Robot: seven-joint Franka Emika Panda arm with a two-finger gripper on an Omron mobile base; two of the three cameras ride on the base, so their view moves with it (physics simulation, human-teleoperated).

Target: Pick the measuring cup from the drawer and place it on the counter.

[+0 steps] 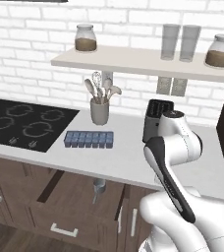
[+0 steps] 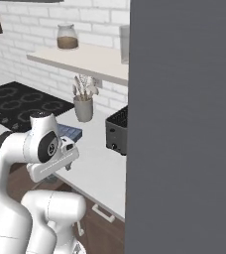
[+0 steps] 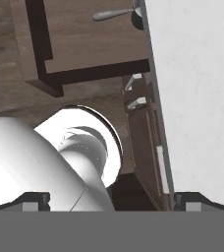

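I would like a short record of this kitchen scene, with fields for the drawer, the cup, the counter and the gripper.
drawer: wide dark brown wooden drawer with pale bar handle, pulled open
cup: small shiny grey metal measuring cup with long thin handle, lying inside the drawer
counter: long pale grey-white worktop, holding a blue ice tray, a grey crock of spoons and a dark toaster
gripper: gripper open, holding nothing, away from the cup

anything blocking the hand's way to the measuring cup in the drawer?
Partly. The measuring cup lies at the back of the open drawer, its bowl tucked under the counter edge. The open hand hangs beside the counter; only that overhang intervenes.
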